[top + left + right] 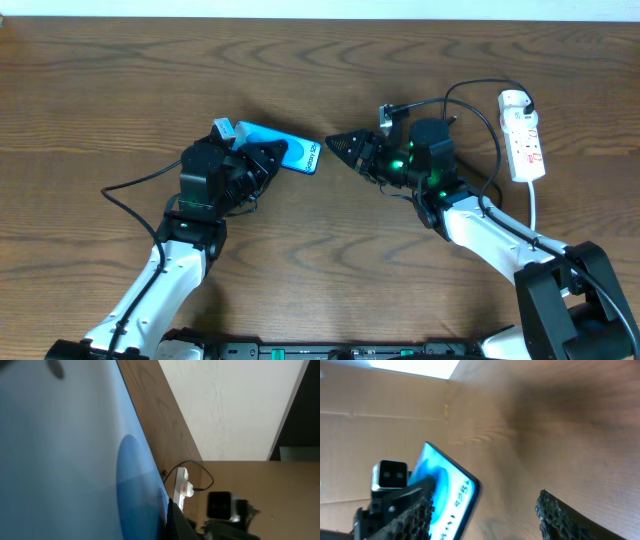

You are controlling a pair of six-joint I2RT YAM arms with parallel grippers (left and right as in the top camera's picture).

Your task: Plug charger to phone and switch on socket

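Observation:
My left gripper (268, 158) is shut on the phone (298, 155) and holds it tilted above the table, its light-blue screen facing up. The screen fills the left half of the left wrist view (75, 460). My right gripper (335, 145) is just right of the phone's free end, pointing at it. In the right wrist view its fingers (482, 502) are apart with nothing between them, and the phone (450, 490) is close ahead. The white socket strip (524, 135) lies at the far right. The thin black charger cable (478, 84) arcs from the strip's far end towards the right arm. Its tip is hidden.
The strip's thick white cord (537, 210) runs towards the front right. The strip also shows in the left wrist view (181, 487) with a black cable loop beside it. A black cable (130, 185) trails left of the left arm.

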